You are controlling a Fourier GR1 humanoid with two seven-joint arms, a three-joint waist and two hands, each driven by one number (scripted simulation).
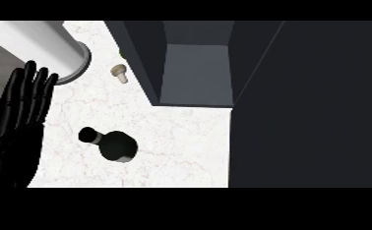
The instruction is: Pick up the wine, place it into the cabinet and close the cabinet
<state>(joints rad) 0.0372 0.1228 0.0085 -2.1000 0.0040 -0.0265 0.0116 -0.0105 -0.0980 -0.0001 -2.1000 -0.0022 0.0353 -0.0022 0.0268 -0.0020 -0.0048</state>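
One robot hand [27, 106] shows, my left, fingers straight and spread at the desk's [181, 145] left edge. Right of it stands the wine [116, 145], neck tipped toward it; cabinet [196, 71] open beyond.

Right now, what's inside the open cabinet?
The cabinet stands open, and the grey floor and walls that show hold nothing. The wine bottle stands out on the counter. Any part of the interior beyond the frame's edge cannot be seen.
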